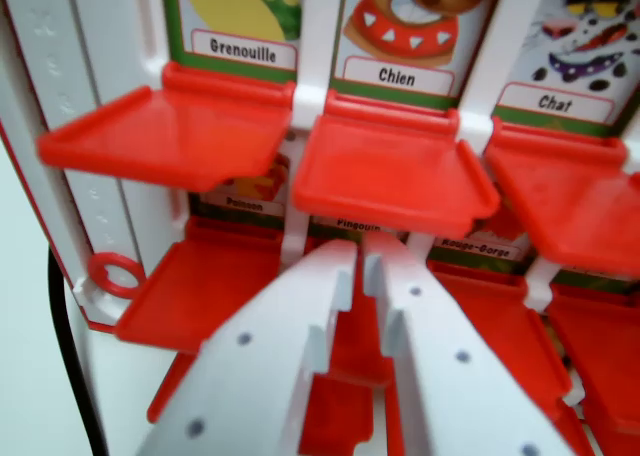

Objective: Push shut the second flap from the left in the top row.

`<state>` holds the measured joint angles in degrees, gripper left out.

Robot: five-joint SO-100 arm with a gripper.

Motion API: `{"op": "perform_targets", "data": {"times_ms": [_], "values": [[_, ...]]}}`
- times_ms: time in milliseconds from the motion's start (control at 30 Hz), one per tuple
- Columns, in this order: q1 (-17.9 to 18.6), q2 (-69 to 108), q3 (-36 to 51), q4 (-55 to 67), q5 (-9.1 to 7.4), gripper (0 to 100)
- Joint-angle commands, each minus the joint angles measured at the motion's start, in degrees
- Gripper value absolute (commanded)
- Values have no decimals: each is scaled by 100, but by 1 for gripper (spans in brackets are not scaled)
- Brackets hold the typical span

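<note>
Three red flaps stand open, lying flat, in the top row of a white game board: one under the "Grenouille" label point(170, 131), one under "Chien" point(392, 171), one under "Chat" point(580, 201). My white gripper point(360, 251) rises from the bottom of the wrist view. Its two fingertips sit close together with only a thin gap and nothing between them. The tips are just below the front edge of the Chien flap; whether they touch it is unclear.
A lower row of open red flaps point(205, 291) lies beneath, with labels "Poisson" point(240, 204) and "Rouge-Gorge" point(478, 248) partly hidden. A red ring point(113, 274) hangs on the board's white frame point(60, 96) at the left. A black cable point(70, 366) runs down beside it.
</note>
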<state>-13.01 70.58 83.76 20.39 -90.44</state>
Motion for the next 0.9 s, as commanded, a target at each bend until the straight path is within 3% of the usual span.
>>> {"op": "perform_targets", "data": {"times_ms": [0, 867], "values": [[-53, 132, -738, -123, -26, 0], [97, -527, -1600, -387, 18, 0]]}}
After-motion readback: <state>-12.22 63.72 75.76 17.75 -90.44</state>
